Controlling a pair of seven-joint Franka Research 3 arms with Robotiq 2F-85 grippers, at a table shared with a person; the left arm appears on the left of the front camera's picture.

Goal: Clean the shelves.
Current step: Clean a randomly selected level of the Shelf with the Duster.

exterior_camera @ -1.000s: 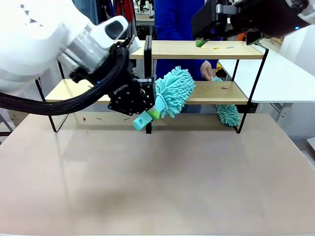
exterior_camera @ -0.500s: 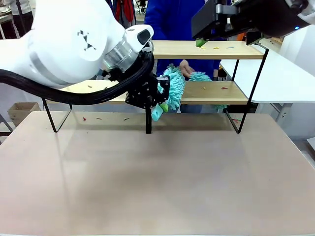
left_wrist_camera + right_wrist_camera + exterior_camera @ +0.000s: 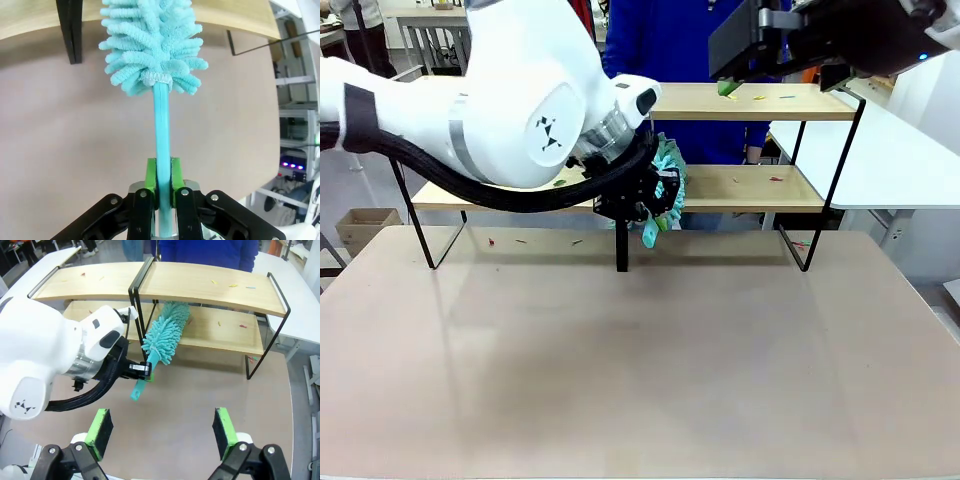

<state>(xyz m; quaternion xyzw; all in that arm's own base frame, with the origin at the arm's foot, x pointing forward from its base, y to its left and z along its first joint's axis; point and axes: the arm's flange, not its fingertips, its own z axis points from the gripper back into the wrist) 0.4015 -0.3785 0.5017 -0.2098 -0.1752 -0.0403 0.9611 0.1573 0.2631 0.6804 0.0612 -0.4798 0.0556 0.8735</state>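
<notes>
Teal fluffy duster (image 3: 150, 45) clamped by its handle between left fingers (image 3: 151, 175), head reaching over lower board of shelves (image 3: 210, 287) beside central upright; right fingers (image 3: 98, 432) spread wide, empty.

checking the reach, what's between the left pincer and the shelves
The teal duster spans it in the left wrist view: handle clamped in the left pincer, fluffy head up at the shelves edge.

Shelves (image 3: 800, 104): 2-tier rack of 4 light wooden boards, 2 per tier, side by side. Thin black metal frame with 1 black upright mid-span. Stands upright and level along the far edge of the tabletop (image 3: 640, 350), feet on it. Small coloured scraps (image 3: 233, 285) scattered on the boards.
</notes>
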